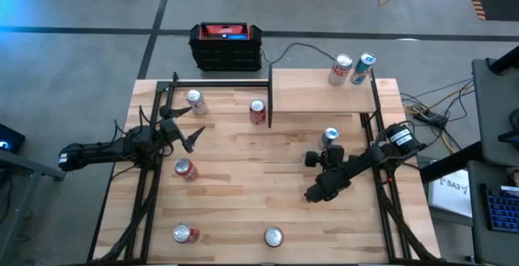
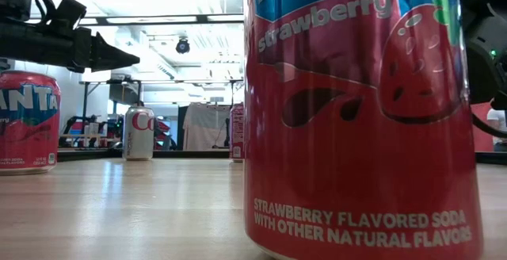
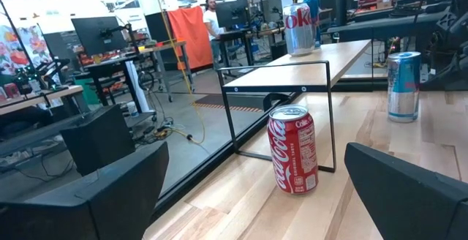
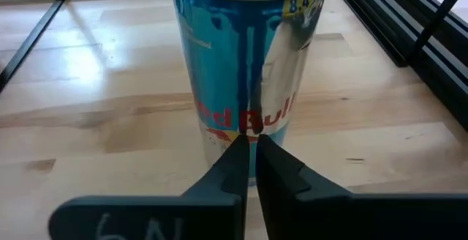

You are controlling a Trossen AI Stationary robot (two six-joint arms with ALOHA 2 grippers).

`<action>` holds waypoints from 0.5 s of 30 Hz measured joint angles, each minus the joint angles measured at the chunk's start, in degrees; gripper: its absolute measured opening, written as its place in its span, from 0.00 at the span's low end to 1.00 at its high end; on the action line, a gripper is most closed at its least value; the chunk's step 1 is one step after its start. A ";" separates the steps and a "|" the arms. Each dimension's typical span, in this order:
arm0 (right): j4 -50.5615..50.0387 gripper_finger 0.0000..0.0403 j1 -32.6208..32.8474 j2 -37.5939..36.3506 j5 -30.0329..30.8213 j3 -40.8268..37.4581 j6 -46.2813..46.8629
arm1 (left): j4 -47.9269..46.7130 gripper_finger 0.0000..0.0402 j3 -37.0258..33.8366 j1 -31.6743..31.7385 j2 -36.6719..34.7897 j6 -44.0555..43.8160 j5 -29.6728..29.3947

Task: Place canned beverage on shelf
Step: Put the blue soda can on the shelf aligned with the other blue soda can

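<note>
A: Where is the right hand now?

B: Low over the table, right of the middle, just in front of a blue and silver can. Its two fingers are pressed together, tips meeting at the can's lower front. They grip nothing; the can stands upright beyond them, on the table.

A: And the left hand?

B: On the left side of the table, spread wide and empty. It faces a red cola can standing near the left post of the shelf.

A: Is anything on the shelf?

B: Two cans at its back right corner, side by side: a silver and red one and a blue one. The shelf stands at the far right of the table.

A: What other cans are there?

B: A silver can at the far left, a red one left of centre, and two more, one left and another central, at the near edge. A black and red box sits on the floor beyond the table.
</note>
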 joint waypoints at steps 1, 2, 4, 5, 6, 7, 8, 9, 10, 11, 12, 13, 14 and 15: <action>0.01 0.04 0.02 -0.02 -0.43 0.04 -0.01 | -0.02 0.99 0.02 0.00 0.00 0.00 0.00; -0.01 0.05 0.04 -0.02 -1.01 0.18 -0.03 | -0.02 0.99 0.00 0.00 0.00 0.00 0.01; -0.05 0.07 0.11 -0.09 -2.03 0.68 -0.40 | -0.02 0.99 0.01 -0.02 0.00 0.00 0.01; -0.08 0.08 0.11 -0.18 -2.61 0.93 -0.61 | -0.01 0.99 0.00 -0.02 0.00 0.00 0.01; -0.31 0.10 0.11 -0.24 -3.17 1.23 -0.66 | 0.00 0.99 0.01 0.00 0.00 0.00 0.02; -0.65 0.13 0.11 -0.26 -3.71 1.57 -0.71 | -0.02 0.99 0.02 -0.01 0.00 0.00 0.01; -0.76 0.15 0.11 -0.26 -4.11 1.81 -0.75 | -0.02 0.99 0.00 -0.01 0.00 0.00 0.01; -0.97 0.18 0.11 -0.26 -4.37 1.97 -0.78 | -0.02 0.99 0.00 -0.01 0.00 0.00 0.00; -1.17 0.22 0.11 -0.26 -4.41 2.11 -1.07 | -0.02 0.99 0.00 0.00 0.00 0.02 0.00; -1.33 0.25 0.11 -0.26 -4.39 2.19 -1.70 | -0.01 0.99 0.01 -0.01 0.00 0.00 0.01; -1.55 0.29 0.11 -0.26 -4.39 2.27 -2.56 | 0.00 0.99 0.01 0.00 0.00 0.01 0.00; -1.59 0.33 0.11 -0.26 -4.40 2.29 -2.99 | -0.02 0.99 0.02 -0.02 0.00 0.01 0.00; -1.60 0.37 0.09 -0.26 -4.39 2.29 -3.18 | -0.01 0.99 0.00 -0.01 0.00 0.00 0.00; -1.82 0.41 0.07 -0.26 -4.39 2.29 -3.21 | -0.01 0.99 0.01 0.00 0.00 0.00 0.00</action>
